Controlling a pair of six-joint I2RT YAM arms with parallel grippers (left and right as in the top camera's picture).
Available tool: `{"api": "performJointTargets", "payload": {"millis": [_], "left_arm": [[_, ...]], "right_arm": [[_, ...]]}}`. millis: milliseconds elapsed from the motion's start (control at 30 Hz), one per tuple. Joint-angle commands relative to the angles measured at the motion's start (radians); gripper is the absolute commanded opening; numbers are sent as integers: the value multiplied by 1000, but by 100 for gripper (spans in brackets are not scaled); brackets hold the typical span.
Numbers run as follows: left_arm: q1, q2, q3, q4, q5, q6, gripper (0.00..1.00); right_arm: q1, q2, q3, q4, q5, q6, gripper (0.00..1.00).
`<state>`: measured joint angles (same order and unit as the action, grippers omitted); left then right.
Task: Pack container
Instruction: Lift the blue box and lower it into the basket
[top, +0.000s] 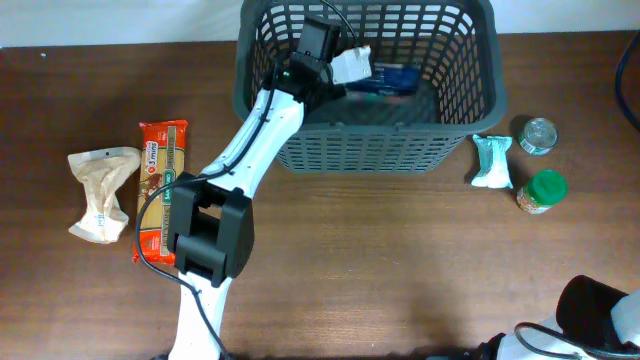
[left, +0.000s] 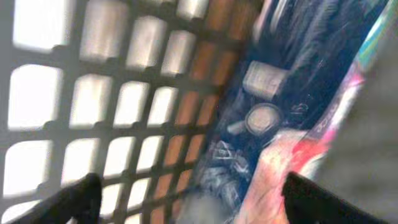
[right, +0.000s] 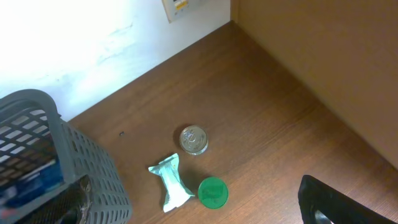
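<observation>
Basket (top: 370, 148), dark grey, with slotted walls and solid floor, upright at 12 o'clock on the brown table (top: 400, 270) in the overhead view, far edge cut off by the frame. Inside, along the far side of the floor, a blue packet (top: 398, 78) lying flat.

Left arm (top: 255, 135) reaching in from 7 o'clock over the near-left rim, left gripper (left: 199, 208) down inside the basket. In the left wrist view, fingers (left: 78, 196) spread wide at both lower corners with nothing held; blue packet just beyond them on the floor by the lattice wall, brown table showing through the slots. Contact between fingertips and packet: cannot tell, view blurred.

Outside the basket toward 9 o'clock: orange pasta packet (top: 160, 190) lying lengthwise, crumpled beige bag (top: 100, 195) just beside it, further out.

Outside toward 3 to 4 o'clock: white-and-teal pouch (top: 492, 162) just beside the near-right corner of the basket, metal can (top: 538, 135) and green-lidded jar (top: 543, 190) just beyond the pouch.

Right gripper (right: 199, 214) high above the table at 5 o'clock of the overhead view, fingers (right: 339, 199) wide apart and empty, with can, pouch, jar and basket corner below in the right wrist view.
</observation>
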<state>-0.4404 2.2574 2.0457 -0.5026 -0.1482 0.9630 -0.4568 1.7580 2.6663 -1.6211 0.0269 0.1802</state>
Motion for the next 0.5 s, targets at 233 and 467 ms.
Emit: {"api": "performJointTargets", "payload": {"millis": [233, 467], "left_arm": [[35, -311, 419, -349, -164, -418, 99], [245, -417, 427, -761, -215, -604, 99]], "right_arm": [[-3, 0, -5, 1, 11, 4, 99], [-3, 0, -5, 1, 11, 4, 99]]}}
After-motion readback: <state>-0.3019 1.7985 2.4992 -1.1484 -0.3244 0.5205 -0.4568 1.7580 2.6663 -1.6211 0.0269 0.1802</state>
